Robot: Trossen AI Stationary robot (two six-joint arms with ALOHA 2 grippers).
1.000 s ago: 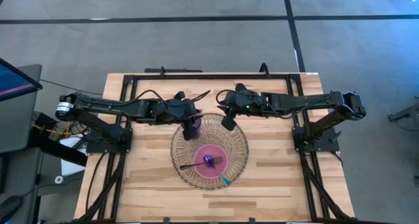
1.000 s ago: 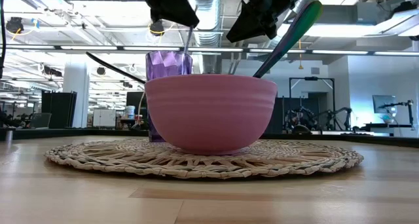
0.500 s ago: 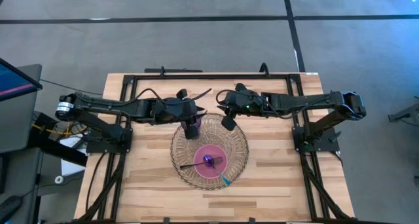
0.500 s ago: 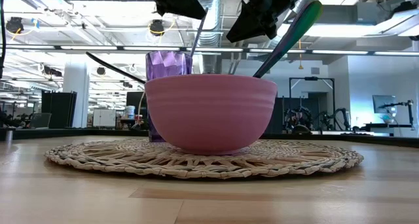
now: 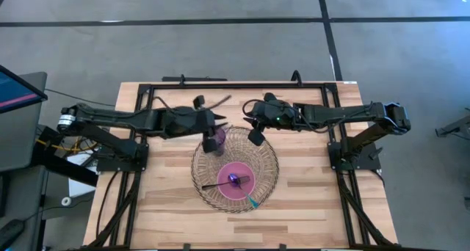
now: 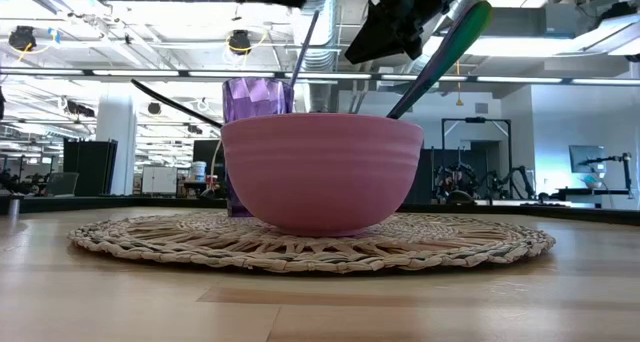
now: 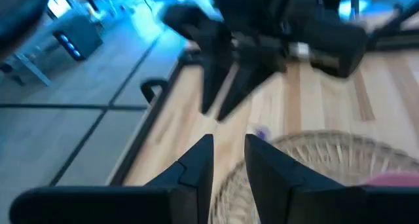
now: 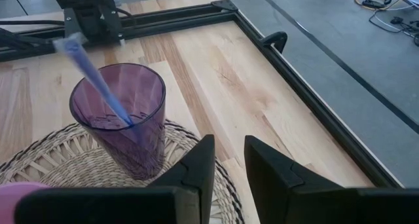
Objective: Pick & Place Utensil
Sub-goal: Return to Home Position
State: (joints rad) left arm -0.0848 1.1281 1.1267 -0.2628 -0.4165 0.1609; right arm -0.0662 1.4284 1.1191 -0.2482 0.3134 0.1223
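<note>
A clear purple cup [image 8: 121, 116] stands on a round woven mat [image 5: 269, 157], behind a pink bowl [image 6: 320, 172]. A thin pale-blue utensil [image 8: 97, 80] stands in the cup, its lower end on the bottom and its shaft [image 6: 305, 44] leaning on the rim. My left gripper [image 5: 210, 141] hovers above the cup's left side with a narrow gap between its fingers [image 7: 198, 160], and nothing is between them. My right gripper [image 5: 256, 138] waits above the mat's far right part, facing the cup, also narrowly open [image 8: 228, 145].
The pink bowl [image 5: 236, 181] holds two other utensils. A green-handled one [image 6: 445, 47] leans over its right rim, and a dark-handled one [image 5: 209, 186] sticks out toward the table's left. A black frame [image 8: 308, 99] runs along the table's far and side edges.
My left gripper has risen. The thin utensil, which stood upright right under that gripper, has tipped over and now leans on the cup's rim. The right arm has kept still.
</note>
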